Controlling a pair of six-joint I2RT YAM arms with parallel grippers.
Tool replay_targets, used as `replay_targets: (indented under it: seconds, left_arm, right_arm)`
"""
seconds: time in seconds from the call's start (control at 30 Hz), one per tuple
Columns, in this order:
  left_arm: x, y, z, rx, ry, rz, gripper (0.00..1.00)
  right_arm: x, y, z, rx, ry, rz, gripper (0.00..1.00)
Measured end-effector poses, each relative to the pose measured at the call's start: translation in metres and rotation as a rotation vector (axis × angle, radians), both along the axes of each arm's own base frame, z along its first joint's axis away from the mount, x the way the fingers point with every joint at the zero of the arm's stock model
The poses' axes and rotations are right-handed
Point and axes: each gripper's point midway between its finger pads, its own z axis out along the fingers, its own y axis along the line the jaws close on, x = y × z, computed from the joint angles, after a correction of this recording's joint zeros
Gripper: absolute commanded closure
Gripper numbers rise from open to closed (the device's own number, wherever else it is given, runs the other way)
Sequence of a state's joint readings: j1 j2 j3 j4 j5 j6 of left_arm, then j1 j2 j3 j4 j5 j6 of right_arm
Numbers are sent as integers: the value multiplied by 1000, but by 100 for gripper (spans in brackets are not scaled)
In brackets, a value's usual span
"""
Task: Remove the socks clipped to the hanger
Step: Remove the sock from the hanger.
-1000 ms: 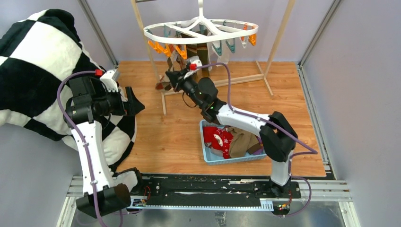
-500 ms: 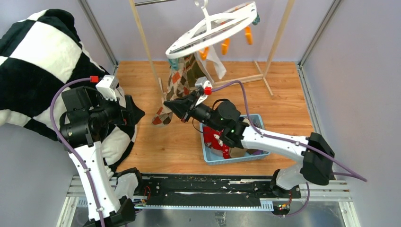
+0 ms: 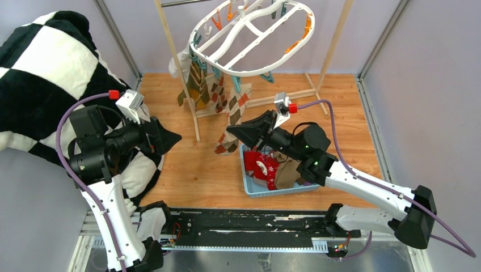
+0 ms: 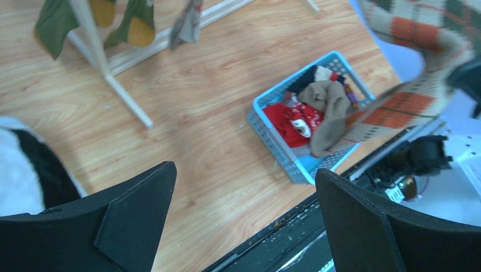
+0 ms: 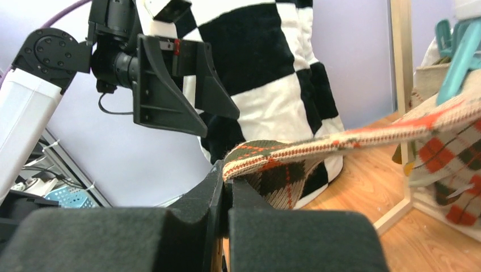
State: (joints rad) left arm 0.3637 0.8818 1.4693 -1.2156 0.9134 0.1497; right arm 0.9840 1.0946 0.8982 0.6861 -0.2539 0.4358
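Note:
The white oval hanger hangs steeply tilted from the rack, with orange and teal clips round its rim. Several socks dangle below its left side, among them olive ones and argyle ones. My right gripper is shut on the lower part of an argyle sock, which stretches taut up to the hanger. In the right wrist view that sock runs from the shut fingertips up to the right. My left gripper stands open and empty left of it, above the floor.
A blue basket under my right arm holds a red sock and a tan one. The light wooden rack stands behind. The black-and-white checked blanket fills the left side.
My right arm has pulled back toward the near right with the argyle sock, and the hanger has tipped from level to steeply tilted. The left arm has shifted slightly right.

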Motion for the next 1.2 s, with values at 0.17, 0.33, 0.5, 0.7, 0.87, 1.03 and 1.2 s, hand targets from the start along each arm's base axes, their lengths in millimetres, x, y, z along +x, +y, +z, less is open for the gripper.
replay_targets:
  seconds: [0.17, 0.33, 0.5, 0.7, 0.87, 1.03, 1.2]
  left_arm:
    - [-7, -17, 10, -63, -31, -114, 0]
    - [-15, -32, 17, -117, -70, -238, 0]
    - [-27, -53, 5, -142, -74, -404, 0]
    - [-29, -74, -17, -155, -4, -577, 0]
    - [-23, -87, -30, -162, 52, -671, 0]
    - [-32, -102, -36, -159, 64, -778, 0]
    - [-35, -112, -45, -160, 93, -843, 0]
  right_arm:
    - [0, 7, -21, -48, 55, 38, 100]
    - [-1, 22, -46, -106, 106, 99, 100]
    - [-5, 28, -52, -108, 143, 151, 100]
    - [-11, 34, -47, -71, 166, 213, 100]
    - [-7, 35, -46, -42, 206, 244, 100]
    - [-2, 40, -42, -6, 240, 265, 100]
    - [4, 55, -43, 35, 291, 316, 100]
